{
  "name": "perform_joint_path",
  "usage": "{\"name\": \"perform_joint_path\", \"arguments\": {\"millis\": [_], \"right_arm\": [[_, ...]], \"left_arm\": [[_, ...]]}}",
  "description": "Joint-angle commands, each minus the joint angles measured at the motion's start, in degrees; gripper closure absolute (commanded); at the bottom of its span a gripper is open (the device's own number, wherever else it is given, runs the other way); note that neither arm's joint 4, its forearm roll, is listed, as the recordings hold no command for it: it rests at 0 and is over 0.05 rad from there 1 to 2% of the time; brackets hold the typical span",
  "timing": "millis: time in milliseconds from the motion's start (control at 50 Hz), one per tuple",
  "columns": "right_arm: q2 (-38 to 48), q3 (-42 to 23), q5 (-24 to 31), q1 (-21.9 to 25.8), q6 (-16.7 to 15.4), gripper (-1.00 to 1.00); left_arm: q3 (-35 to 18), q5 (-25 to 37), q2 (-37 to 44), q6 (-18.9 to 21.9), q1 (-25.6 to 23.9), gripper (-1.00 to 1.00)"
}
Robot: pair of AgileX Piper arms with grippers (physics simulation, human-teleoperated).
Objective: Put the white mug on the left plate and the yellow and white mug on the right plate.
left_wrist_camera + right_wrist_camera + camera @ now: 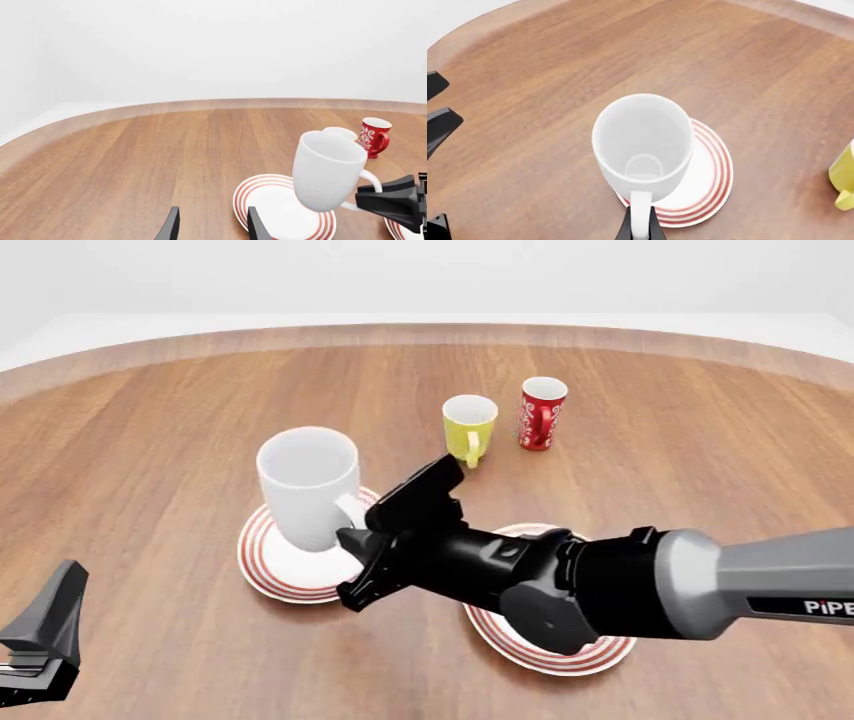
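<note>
while the front view hides the grip itself behind the black wrist, the right wrist view shows it plainly: the right gripper [639, 231] has its two dark fingers pressed together on the loop handle of the white mug [642, 145], clamped tight. that same view looks straight down into the mug and shows it over the left plate [710, 170], red rings peeking out on one side. can't tell if the base is actually touching the plate or just above it; in the left wrist view the mug [327, 170] looks tilted over the plate [270, 202].

front view gives the layout. white mug [310, 490] sits over the left plate [267, 565] around 9 o'clock from table centre, the right plate [527, 645] is at roughly 5 o'clock, mostly covered by the right arm. the yellow and white mug [469, 427] stands on bare wood at about 12 o'clock, well apart from both plates, with a red-and-white patterned cup [541, 413] just beside it toward 1 o'clock.

left gripper [210, 225] has its fingers apart, holding nothing, parked down at 7 o'clock in the front view [47, 635].

only readable writing: "pipe" in white on the right arm [747, 585], cut off by the frame edge.
</note>
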Motion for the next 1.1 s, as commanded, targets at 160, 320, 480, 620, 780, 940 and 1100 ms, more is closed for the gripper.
{"name": "perform_joint_path", "arguments": {"millis": [160,320,480,620,780,940,1100], "right_arm": [[0.8,-0.6,0.0,0.0,0.5,1.00],[1.3,-0.8,0.1,-0.1,0.6,1.00],[2.1,-1.2,0.2,-0.1,1.0,1.00],[2.7,-1.6,0.3,-0.1,1.1,1.00],[3.8,-2.5,0.8,0.2,1.4,1.00],[4.3,-2.9,0.9,0.3,1.6,1.00],[4.4,-3.2,1.3,0.0,1.7,1.00]], "left_arm": [[0.0,0.0,0.0,0.0,0.0,-1.00],[0.0,0.0,0.0,0.0,0.0,-1.00],[0.0,0.0,0.0,0.0,0.0,-1.00],[0.0,0.0,0.0,0.0,0.0,-1.00],[0.0,0.0,0.0,0.0,0.0,-1.00],[0.0,0.0,0.0,0.0,0.0,-1.00],[0.0,0.0,0.0,0.0,0.0,-1.00]]}}
